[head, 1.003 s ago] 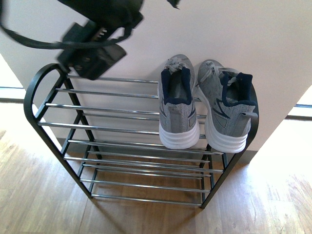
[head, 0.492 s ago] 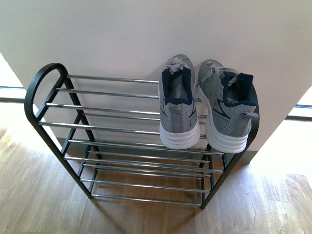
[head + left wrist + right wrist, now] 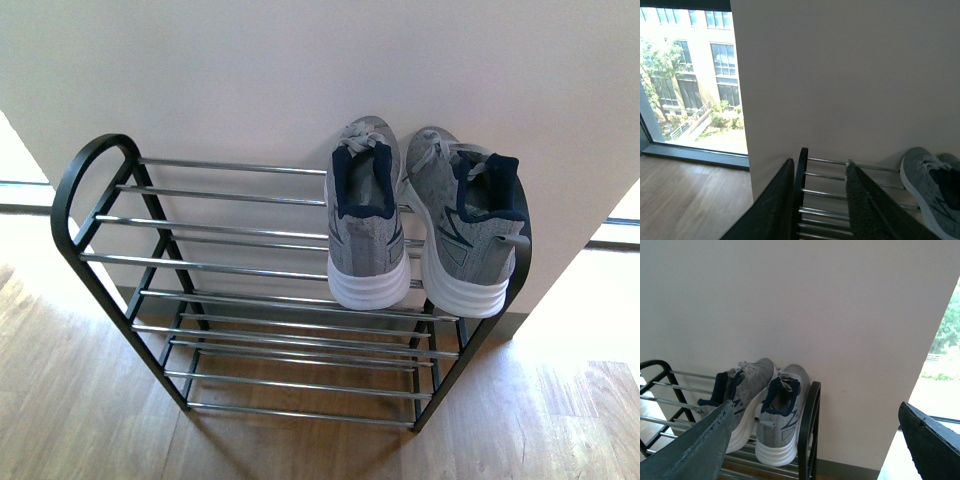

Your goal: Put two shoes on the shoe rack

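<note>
Two grey knit shoes with white soles and navy lining stand side by side on the top tier of the shoe rack (image 3: 200, 260), at its right end, toes to the wall: one shoe (image 3: 365, 225) on the left, the other shoe (image 3: 462, 230) against the black end frame. Neither arm shows in the front view. In the left wrist view my left gripper (image 3: 819, 172) is closing and empty, raised over the rack's left end frame (image 3: 801, 180). My right gripper (image 3: 815, 425) is open wide and empty, back from the rack's right end (image 3: 809, 425), facing the shoes (image 3: 780, 415).
The rack stands against a white wall (image 3: 300, 70) on a wooden floor (image 3: 80, 420). Its lower chrome tiers (image 3: 300, 350) hold nothing. A large window (image 3: 685, 90) lies left of the wall; bright openings flank it on both sides.
Earlier a dark arm with its cable hung over the rack's upper left corner; it has left the front view. The shoes have not moved.
</note>
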